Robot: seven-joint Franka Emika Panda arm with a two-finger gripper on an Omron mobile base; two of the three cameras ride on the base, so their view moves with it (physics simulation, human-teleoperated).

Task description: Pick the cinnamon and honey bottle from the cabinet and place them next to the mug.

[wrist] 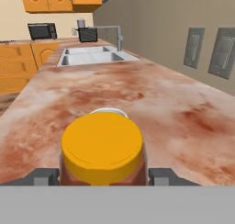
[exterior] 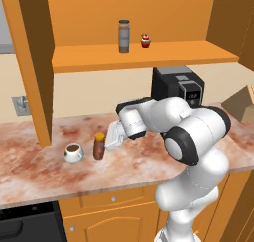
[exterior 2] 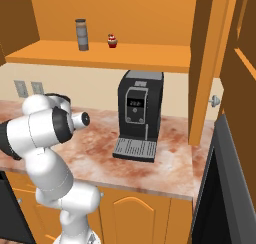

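Honey bottle set on the counter beside the mug

Honey bottle (exterior: 99,146) is seen standing upright on the marbled counter (exterior: 44,174), just right of the mug (exterior: 73,152) in the left base view. The claw (exterior: 110,143) is placed at the bottle's right side; in the hand view the yellow cap (wrist: 102,146) is framed between the two dark fingertips (wrist: 45,176), one on each side, but whether the bottle is actually gripped cannot be told. The mug's white rim (wrist: 108,111) is glimpsed just behind the cap. The cinnamon (exterior: 123,36) is left upright on the cabinet (exterior: 139,55) shelf, near a small red cupcake (exterior: 145,40). A black coffee machine (exterior 2: 137,115) is seen on the counter.
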